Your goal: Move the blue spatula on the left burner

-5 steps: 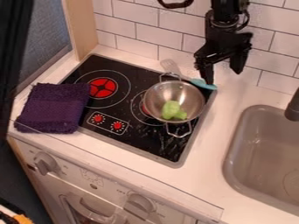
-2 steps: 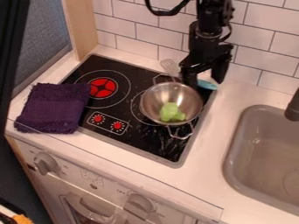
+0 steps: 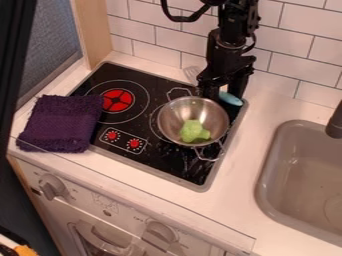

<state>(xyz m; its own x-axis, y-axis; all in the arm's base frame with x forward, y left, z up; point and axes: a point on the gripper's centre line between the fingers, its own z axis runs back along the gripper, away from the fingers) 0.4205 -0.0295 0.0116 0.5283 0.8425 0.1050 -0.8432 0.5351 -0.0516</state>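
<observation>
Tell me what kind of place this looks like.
Probably a toy or small mock kitchen: there's a cooktop with red burner markings, a grey sink, and a metal pot holding something green.

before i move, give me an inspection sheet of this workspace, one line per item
surface: black stovetop set in a white counter
spatula: blue handle end at the back right of the stovetop, slotted head behind the pot
left burner: red centre, spatula not on it
clutter: metal pot holding a green item, right of the left burner; purple towel over the stovetop's left edge
gripper: fingers apart, by the blue handle
cables: black cable looping beside the arm, above the work
surroundings: tiled wall behind, grey sink on the right
</observation>
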